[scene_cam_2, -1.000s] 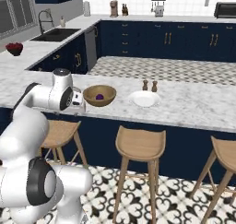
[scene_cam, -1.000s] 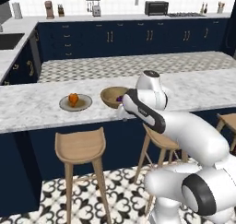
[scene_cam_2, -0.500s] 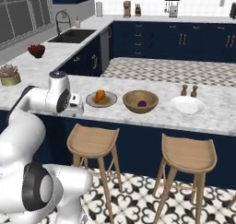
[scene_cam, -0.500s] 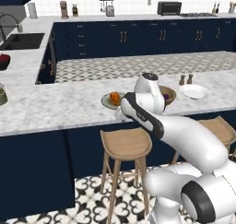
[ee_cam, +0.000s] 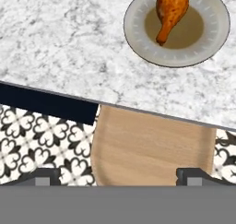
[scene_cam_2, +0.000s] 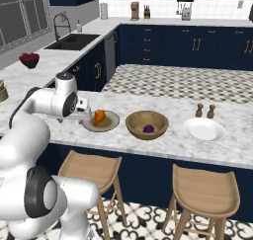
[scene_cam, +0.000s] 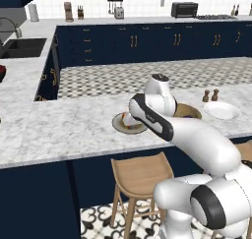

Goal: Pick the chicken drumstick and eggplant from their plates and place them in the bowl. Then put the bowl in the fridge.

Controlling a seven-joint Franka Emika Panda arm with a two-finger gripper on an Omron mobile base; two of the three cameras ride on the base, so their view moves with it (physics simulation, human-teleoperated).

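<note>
The orange-brown chicken drumstick lies on the grey plate with the brownish centre, on the marble counter. In the right base view the drumstick sits on that plate, and the purple eggplant rests inside the wooden bowl just to its right. The white plate stands bare further right. My gripper is open and holds nothing. It hovers over the counter's front edge, beside the grey plate and short of the drumstick. My arm covers part of the bowl. The fridge is out of view.
Salt and pepper shakers stand behind the white plate. Wooden stools stand under the counter's front edge. A sink and a dark bowl of red fruit are on the left counter.
The whole scene has slid right in both base views, so the base has driven left along the counter. My hand now hangs by the grey plate. The gripper stays open.
</note>
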